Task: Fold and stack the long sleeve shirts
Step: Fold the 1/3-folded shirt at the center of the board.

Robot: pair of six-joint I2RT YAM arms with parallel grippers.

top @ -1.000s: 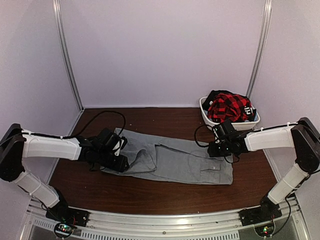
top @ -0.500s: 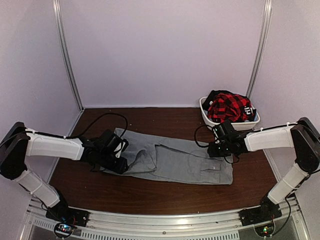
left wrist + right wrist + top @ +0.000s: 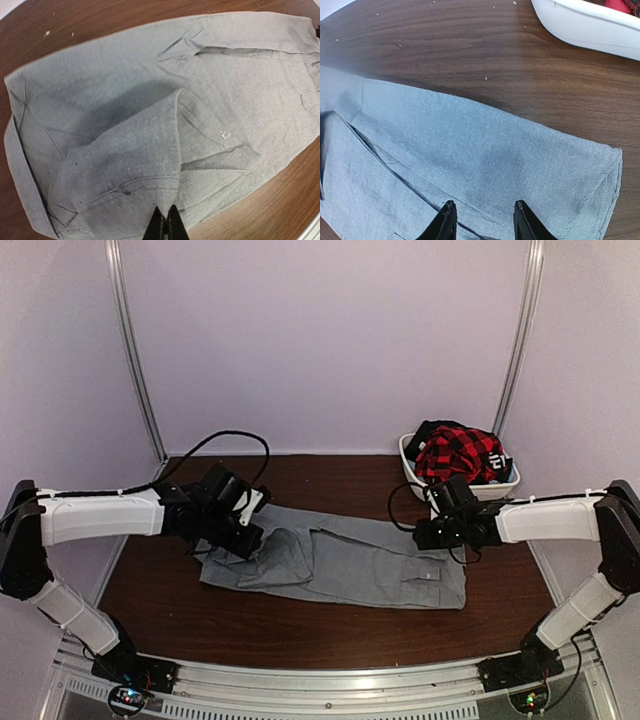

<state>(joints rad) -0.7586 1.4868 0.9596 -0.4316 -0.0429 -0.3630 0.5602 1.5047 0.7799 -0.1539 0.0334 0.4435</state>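
The pair of grey trousers (image 3: 340, 560) is lying flat across the middle of the frame on the brown table (image 3: 300, 630), its left end rising in a peaked fold. The left gripper (image 3: 165, 222) is pinching that fold, fingers pressed together. A second ago it was sitting lower with its fingers spread. The right gripper (image 3: 485, 220) is hovering spread over the trousers' right edge, as before.
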